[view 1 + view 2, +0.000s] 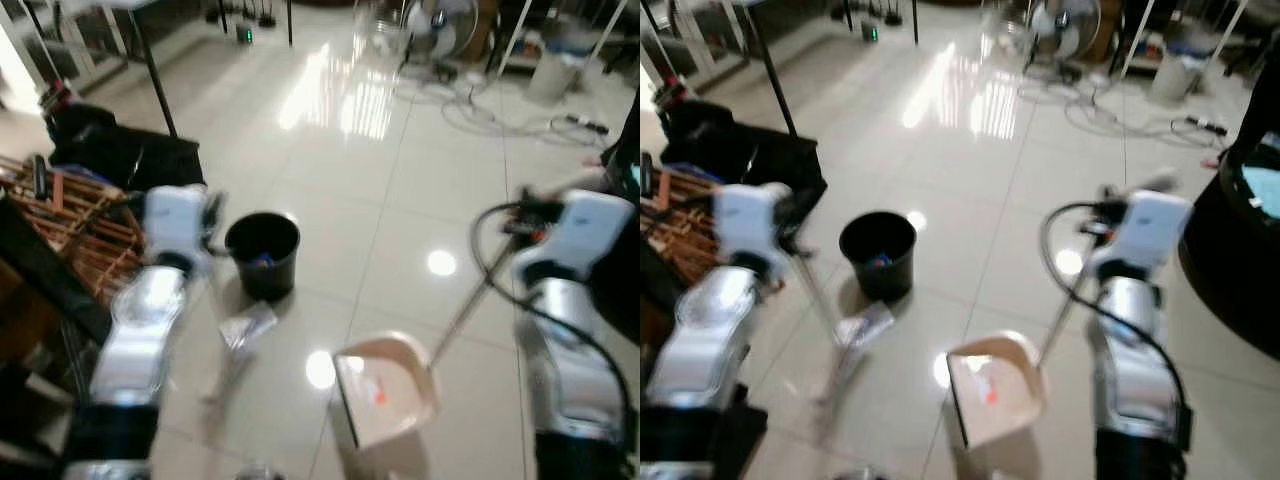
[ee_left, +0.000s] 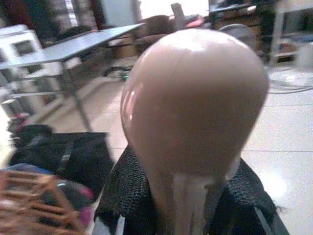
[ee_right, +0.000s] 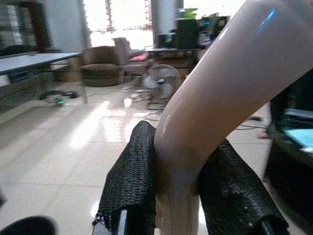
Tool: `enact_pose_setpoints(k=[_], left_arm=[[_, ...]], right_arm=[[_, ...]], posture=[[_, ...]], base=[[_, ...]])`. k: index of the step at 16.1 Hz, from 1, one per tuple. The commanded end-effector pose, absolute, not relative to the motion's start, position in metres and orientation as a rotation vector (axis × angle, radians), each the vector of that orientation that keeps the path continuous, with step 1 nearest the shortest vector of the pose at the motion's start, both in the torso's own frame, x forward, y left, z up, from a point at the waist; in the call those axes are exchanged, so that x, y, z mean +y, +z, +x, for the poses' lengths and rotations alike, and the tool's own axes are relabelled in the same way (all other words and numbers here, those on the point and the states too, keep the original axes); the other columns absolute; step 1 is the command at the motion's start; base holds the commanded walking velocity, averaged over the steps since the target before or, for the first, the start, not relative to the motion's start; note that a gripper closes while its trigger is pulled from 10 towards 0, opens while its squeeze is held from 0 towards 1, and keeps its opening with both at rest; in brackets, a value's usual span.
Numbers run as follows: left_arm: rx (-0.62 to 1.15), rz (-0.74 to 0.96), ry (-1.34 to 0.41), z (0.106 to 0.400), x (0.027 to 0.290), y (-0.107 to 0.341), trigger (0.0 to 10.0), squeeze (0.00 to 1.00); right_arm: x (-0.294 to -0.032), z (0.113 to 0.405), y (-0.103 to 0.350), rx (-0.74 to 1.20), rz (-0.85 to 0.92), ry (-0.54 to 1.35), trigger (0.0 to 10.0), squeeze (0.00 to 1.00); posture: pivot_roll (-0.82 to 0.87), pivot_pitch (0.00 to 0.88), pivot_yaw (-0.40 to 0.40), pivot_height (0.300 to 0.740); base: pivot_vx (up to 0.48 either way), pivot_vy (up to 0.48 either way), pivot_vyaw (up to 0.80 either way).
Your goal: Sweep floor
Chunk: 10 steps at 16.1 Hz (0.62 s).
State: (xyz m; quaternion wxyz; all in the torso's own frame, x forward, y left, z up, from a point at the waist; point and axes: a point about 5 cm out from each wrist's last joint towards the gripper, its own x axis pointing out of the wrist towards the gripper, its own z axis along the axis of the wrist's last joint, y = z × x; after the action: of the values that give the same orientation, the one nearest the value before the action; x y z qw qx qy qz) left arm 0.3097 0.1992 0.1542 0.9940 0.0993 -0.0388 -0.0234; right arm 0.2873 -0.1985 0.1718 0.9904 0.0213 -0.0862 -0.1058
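**Broom and dustpan held over tiled floor**

Left gripper (image 2: 183, 196) clamped on the broom handle's (image 2: 193, 112) rounded top, clear in the left wrist view. Right gripper (image 3: 178, 196) clamped on the dustpan handle (image 3: 215, 98). Head views showed what the wrist views missed: dustpan (image 1: 385, 390) just above the floor (image 1: 400, 180), blurred broom head (image 1: 855, 335) beside it, black bucket (image 1: 263, 252) just beyond.

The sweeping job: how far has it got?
Some way in: the dustpan just above the floor already holds a few scraps, and the black bin has something inside. The left tool grips the broom handle, the right tool the dustpan handle. Emptying the pan is left.
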Motion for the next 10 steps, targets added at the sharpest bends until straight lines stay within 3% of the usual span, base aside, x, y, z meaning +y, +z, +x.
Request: enact_pose_setpoints(k=[1,3,5,10], left_arm=[[-0.126,0.215,-0.061,0.3120,0.1942,0.1655,10.0,0.00],[-0.130,0.215,-0.061,0.3131,0.1939,0.1671,10.0,0.00],[-0.130,0.216,-0.064,0.3143,0.1922,0.1670,10.0,0.00],[-0.129,0.211,-0.068,0.3177,0.1882,0.1652,10.0,0.00]], right_arm=[[-0.2005,0.2879,0.1784,-0.201,0.047,-0.219,10.0,0.00],[-0.2000,0.2880,0.1778,-0.201,0.059,-0.221,10.0,0.00],[-0.2010,0.2860,0.1777,-0.223,0.130,-0.243,10.0,0.00],[-0.2012,0.2862,0.1756,-0.208,0.120,-0.238,10.0,0.00]], posture=[[-0.03,0.073,0.007,0.740],[-0.03,0.071,0.008,0.740],[-0.04,0.074,0.005,0.740],[-0.04,0.071,0.006,0.740]], base=[[0.360,0.000,0.80],[0.360,0.000,0.80],[0.360,0.000,0.00],[0.361,0.000,0.00]])
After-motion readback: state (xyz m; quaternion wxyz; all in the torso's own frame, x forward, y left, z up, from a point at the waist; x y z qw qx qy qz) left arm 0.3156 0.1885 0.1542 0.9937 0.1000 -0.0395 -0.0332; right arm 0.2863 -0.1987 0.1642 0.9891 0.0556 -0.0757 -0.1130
